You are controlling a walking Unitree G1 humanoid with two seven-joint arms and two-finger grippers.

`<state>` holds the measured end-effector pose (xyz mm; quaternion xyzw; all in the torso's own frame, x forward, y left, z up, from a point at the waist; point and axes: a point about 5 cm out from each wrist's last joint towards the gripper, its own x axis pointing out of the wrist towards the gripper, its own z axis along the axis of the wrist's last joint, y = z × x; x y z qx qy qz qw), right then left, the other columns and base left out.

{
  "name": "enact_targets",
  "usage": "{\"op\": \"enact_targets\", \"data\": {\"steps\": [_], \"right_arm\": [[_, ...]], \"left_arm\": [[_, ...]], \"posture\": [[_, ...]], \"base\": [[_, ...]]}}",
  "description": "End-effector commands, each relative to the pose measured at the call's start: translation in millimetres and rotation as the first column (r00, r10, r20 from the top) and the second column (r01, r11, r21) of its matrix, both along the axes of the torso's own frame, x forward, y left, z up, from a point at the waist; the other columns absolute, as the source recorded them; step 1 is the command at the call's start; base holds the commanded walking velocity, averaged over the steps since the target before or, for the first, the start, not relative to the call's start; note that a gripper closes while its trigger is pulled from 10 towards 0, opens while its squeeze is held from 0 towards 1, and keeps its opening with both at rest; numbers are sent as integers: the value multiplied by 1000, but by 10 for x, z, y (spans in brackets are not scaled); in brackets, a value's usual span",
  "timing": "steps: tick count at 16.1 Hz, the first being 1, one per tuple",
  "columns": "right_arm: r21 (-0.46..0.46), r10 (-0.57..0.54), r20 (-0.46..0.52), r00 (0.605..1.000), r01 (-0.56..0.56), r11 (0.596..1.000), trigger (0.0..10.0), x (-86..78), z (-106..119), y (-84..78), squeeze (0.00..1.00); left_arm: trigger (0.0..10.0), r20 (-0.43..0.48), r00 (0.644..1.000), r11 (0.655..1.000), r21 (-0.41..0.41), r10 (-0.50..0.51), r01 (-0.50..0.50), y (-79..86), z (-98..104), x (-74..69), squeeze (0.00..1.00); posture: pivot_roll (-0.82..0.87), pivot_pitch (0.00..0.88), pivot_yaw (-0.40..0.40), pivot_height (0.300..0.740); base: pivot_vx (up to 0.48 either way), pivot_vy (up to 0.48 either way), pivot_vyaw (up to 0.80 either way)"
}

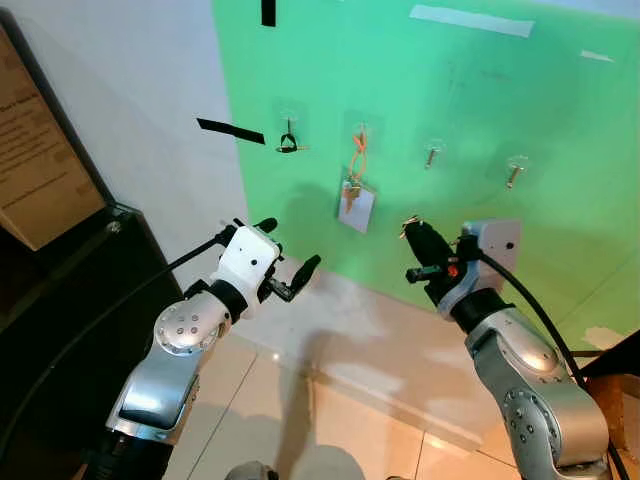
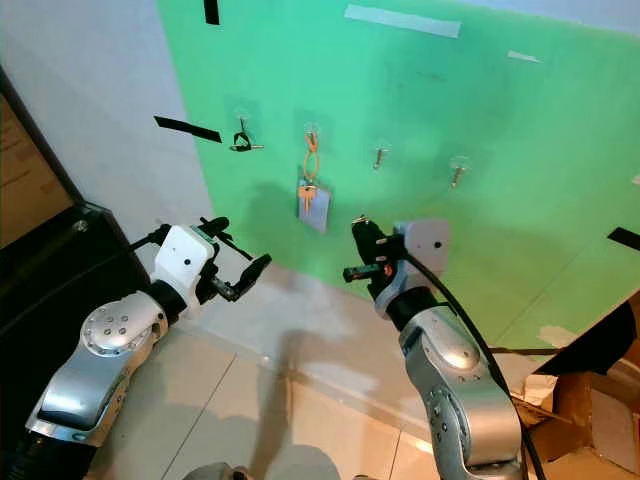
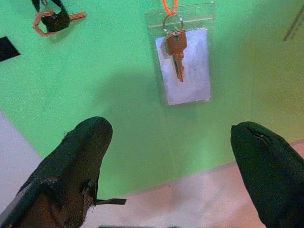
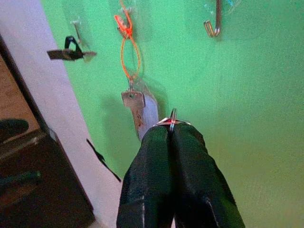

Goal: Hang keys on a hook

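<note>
Four small hooks line a green wall panel (image 1: 480,100). A black-headed key (image 1: 288,143) hangs on the leftmost hook. On the second, an orange loop holds a brass key with a clear tag (image 1: 356,203). The third hook (image 1: 431,155) and fourth hook (image 1: 514,172) are bare. My right gripper (image 1: 413,232) is raised below the third hook, shut on a small metal key ring (image 4: 172,118) that pokes out between its fingertips. My left gripper (image 1: 290,243) is open and holds nothing, pointing at the wall below the tagged key (image 3: 176,52).
A dark cabinet (image 1: 60,290) with a leaning brown board stands at the left. Black tape strips (image 1: 230,131) are stuck on the wall. A cardboard box (image 2: 590,420) sits at the lower right. Pale tiled floor (image 1: 340,430) lies below.
</note>
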<state>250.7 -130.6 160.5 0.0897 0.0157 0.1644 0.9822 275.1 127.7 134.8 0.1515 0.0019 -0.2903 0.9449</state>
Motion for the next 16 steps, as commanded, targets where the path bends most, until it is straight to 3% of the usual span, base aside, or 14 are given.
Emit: {"op": "enact_targets", "data": {"steps": [1,4,7,16], "right_arm": [[38,3,20,1000,-4,999,10000,46,53,19,0],[101,-37,14,999,35,994,10000,266,143,26,0],[211,-64,27,998,57,976,10000,368,244,-2,0],[302,-73,46,996,56,952,10000,498,352,-30,0]], "left_arm": [[10000,-13,999,999,-7,-34,34,-14,0,-12,227],[10000,-41,984,982,-78,-175,172,-102,62,-59,235],[10000,-86,959,961,-74,-271,265,-109,81,-63,239],[10000,-112,941,946,-98,-319,309,-83,125,-53,239]], "posture": [[-14,0,24,740],[-6,0,19,740],[0,0,21,740],[1,0,30,740]], "base": [[0,0,0],[0,0,0],[0,0,0],[0,0,0]]}}
